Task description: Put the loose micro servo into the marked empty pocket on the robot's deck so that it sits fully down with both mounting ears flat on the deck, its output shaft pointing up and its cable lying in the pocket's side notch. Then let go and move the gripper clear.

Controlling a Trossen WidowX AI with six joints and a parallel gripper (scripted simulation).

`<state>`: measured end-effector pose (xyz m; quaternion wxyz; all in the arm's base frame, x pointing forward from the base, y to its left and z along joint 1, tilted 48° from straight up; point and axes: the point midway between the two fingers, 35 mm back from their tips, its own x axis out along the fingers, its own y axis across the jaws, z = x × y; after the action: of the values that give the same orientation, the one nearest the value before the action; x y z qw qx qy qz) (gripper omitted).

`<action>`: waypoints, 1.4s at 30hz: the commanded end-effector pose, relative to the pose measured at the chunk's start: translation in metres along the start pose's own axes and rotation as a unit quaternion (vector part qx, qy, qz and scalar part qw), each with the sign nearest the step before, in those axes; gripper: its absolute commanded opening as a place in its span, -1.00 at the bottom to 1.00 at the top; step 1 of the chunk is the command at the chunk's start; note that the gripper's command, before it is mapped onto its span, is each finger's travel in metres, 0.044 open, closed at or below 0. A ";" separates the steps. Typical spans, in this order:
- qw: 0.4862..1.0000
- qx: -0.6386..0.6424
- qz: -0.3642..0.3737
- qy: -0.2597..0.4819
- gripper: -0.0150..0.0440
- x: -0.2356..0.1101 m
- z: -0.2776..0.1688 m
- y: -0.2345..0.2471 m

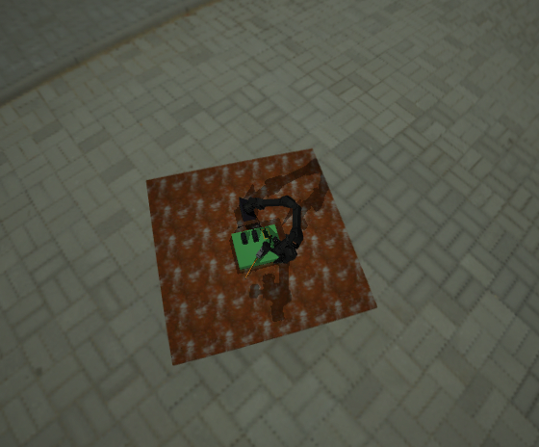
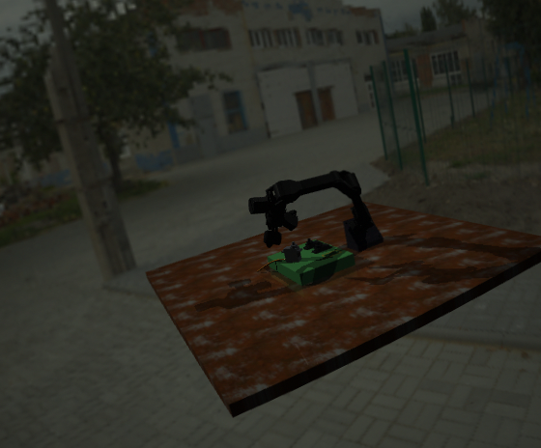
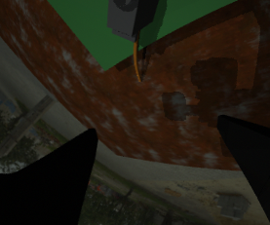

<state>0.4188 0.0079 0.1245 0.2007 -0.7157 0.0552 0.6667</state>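
Sitting below open tool point(image 2: 272, 238): servo point(image 2: 292, 253)

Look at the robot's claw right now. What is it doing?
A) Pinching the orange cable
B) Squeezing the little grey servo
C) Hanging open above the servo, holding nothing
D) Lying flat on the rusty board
C: the gripper hangs just above the grey servo on the green deck, and in the wrist view its two dark fingers stand wide apart with nothing between them.
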 end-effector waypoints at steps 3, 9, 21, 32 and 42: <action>0.995 0.046 -0.048 -0.081 1.00 0.020 0.017 0.022; 0.980 0.094 -0.096 -0.144 1.00 0.032 0.033 0.036; 0.926 0.202 -0.204 -0.244 1.00 0.041 0.057 0.055; 0.922 0.208 -0.210 -0.249 1.00 0.048 0.061 0.051; 0.922 0.208 -0.210 -0.249 1.00 0.063 0.069 0.043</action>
<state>0.3468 0.0035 0.0538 0.4842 -0.4647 -0.0124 0.7412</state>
